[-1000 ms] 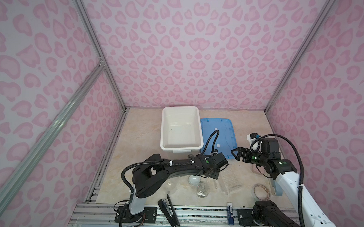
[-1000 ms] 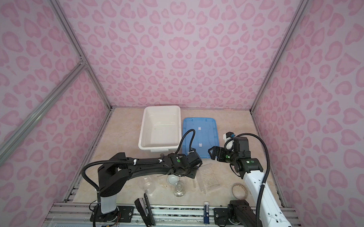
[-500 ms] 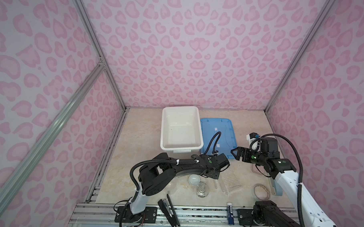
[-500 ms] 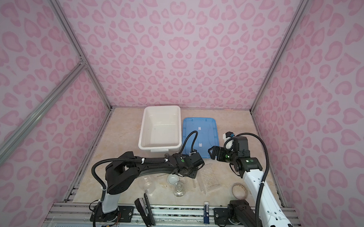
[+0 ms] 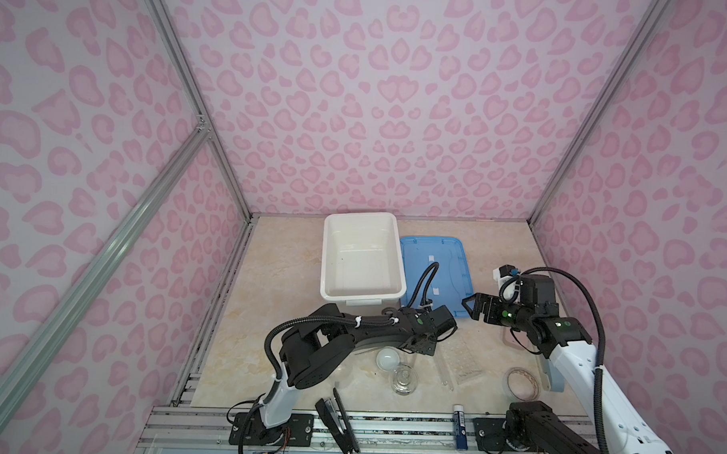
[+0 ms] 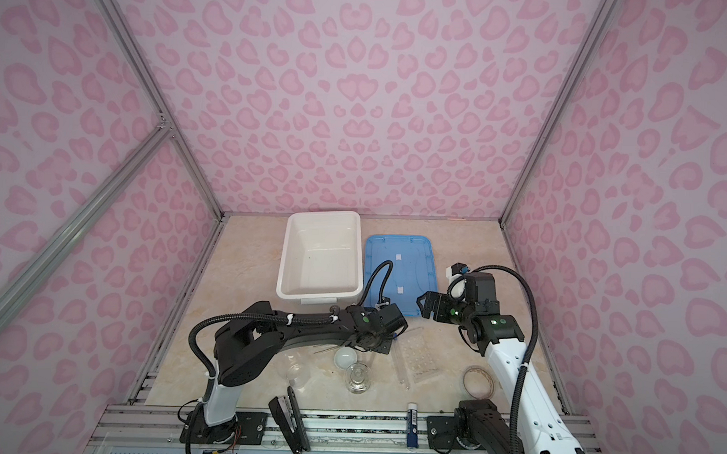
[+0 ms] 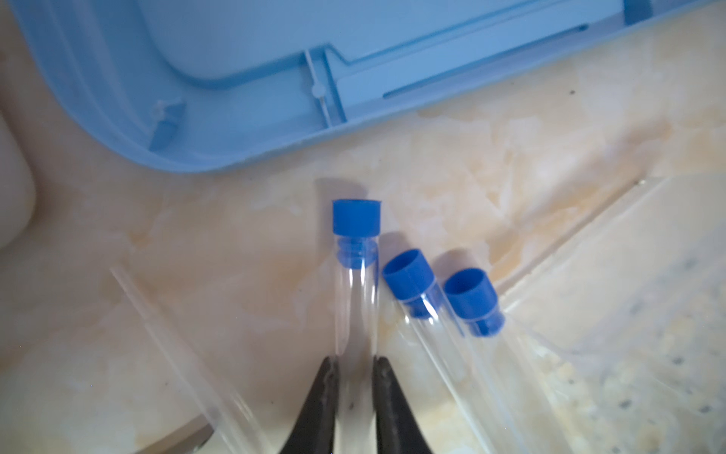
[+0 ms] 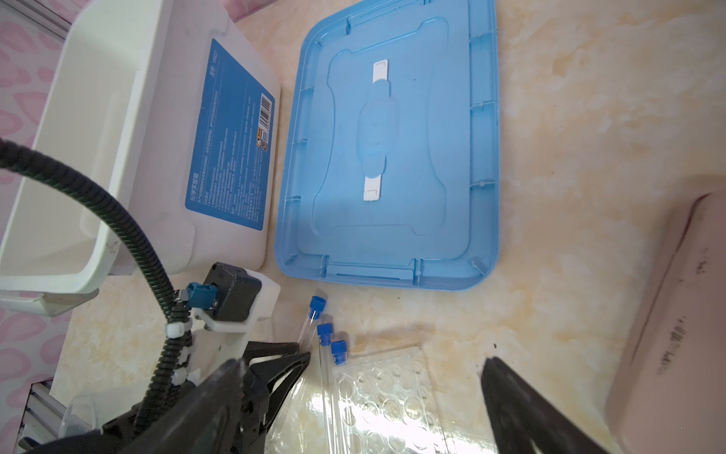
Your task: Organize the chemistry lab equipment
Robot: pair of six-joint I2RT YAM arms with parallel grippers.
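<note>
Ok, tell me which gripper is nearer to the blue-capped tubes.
Left. The left gripper has one of the blue-capped tubes between its fingers; the right gripper hangs open by the blue lid, clear of them.

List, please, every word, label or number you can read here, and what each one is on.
Blue label on the white bin: Chinese print and a barcode, too small to read.
Stick: any print is too small to tell.
Nothing else shows text.
</note>
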